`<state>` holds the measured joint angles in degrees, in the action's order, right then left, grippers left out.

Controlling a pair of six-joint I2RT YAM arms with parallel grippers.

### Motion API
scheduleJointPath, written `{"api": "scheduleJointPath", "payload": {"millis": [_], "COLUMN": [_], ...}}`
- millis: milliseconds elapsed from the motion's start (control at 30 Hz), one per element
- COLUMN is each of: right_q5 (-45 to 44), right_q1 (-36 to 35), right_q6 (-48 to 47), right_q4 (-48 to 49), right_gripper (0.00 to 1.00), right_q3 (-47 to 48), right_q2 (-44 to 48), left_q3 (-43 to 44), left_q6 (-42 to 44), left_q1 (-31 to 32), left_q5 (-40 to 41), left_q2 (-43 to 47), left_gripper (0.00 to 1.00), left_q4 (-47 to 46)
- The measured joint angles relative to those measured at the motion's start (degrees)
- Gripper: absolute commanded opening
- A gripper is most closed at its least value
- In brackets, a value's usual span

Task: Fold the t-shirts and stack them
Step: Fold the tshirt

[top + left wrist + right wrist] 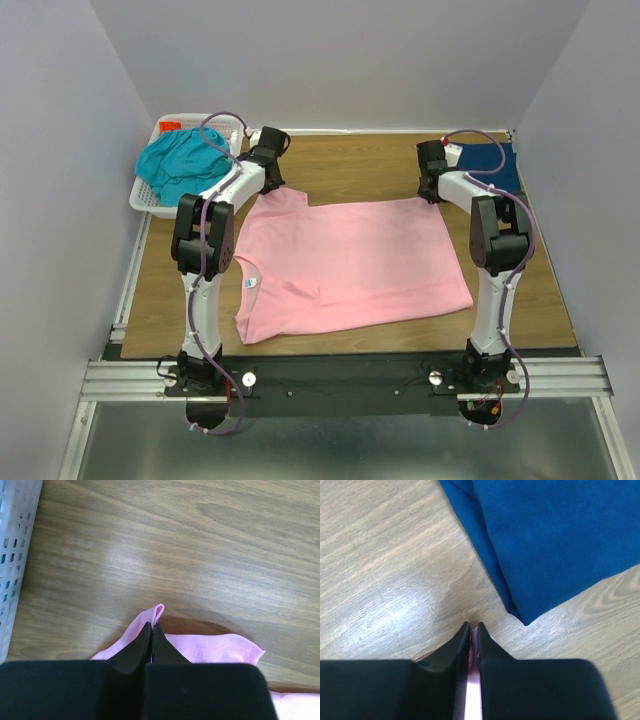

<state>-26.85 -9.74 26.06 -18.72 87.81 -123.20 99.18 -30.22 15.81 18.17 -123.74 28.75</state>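
The pink tee point(350, 260) lies flat on the worktop point(350, 160). I see the left end effector point(151, 626) and the right end effector point(471, 626) each clamped on its far edge.

My right arm point(495, 235) hides part of the navy t-shirt point(490, 158); I can't read the label point(250, 283) on the pink t-shirt point(360, 260).

Soft matt knit cloth in the pink t-shirt point(350, 265), smooth with a few shallow creases. Beneath it, wood-grain tabletop point(360, 160), smooth with a faint sheen. Beyond its far right corner, navy t-shirt point(495, 165) of fine matt jersey. Off its far left corner, crumpled matt teal t-shirt point(180, 165) in a white plastic lattice basket point(145, 203). Smooth matt black plastic on left tool point(151, 630) and right tool point(474, 627). On its near side, silver metal rail point(110, 378).
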Motion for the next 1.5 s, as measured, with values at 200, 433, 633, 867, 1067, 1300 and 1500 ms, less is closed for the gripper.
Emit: {"api": "scheduleJointPath", "payload": {"millis": [200,433,633,867,1067,1300,1500], "right_q5": [0.0,-0.1,-0.1,0.0,1.8,2.7,2.8], "right_q1": [0.0,0.0,0.0,0.0,0.0,0.0,0.0], "right_q6": [-0.1,-1.4,-3.1,-3.9,-4.0,-3.9,-3.3], "right_q4": [-1.8,-2.2,-2.4,-2.3,-2.4,-2.1,-1.6], "right_gripper": [0.01,0.01,0.01,0.01,0.01,0.01,0.01], "right_q3": [1.5,6.5,10.2,10.5,7.2,-1.9,-9.5], "right_q2": [-0.1,-1.8,-3.0,-3.0,-1.3,7.5,15.6], "left_q3": [0.9,7.5,13.3,10.4,-1.8,-15.7,-28.2], "left_q6": [0.3,1.2,2.6,2.8,2.1,-0.1,-2.4], "left_q1": [0.0,0.0,0.0,0.0,0.1,0.8,2.0], "left_q5": [-0.9,-0.9,-0.9,-1.1,-2.8,-3.0,-3.0], "left_q2": [0.0,-1.4,-3.1,-2.8,1.9,14.3,25.0], "left_gripper": [0.0,0.0,0.0,0.0,0.0,0.0,0.0], "left_q4": [-0.1,1.0,1.4,0.5,-1.5,-5.4,-8.9]}}
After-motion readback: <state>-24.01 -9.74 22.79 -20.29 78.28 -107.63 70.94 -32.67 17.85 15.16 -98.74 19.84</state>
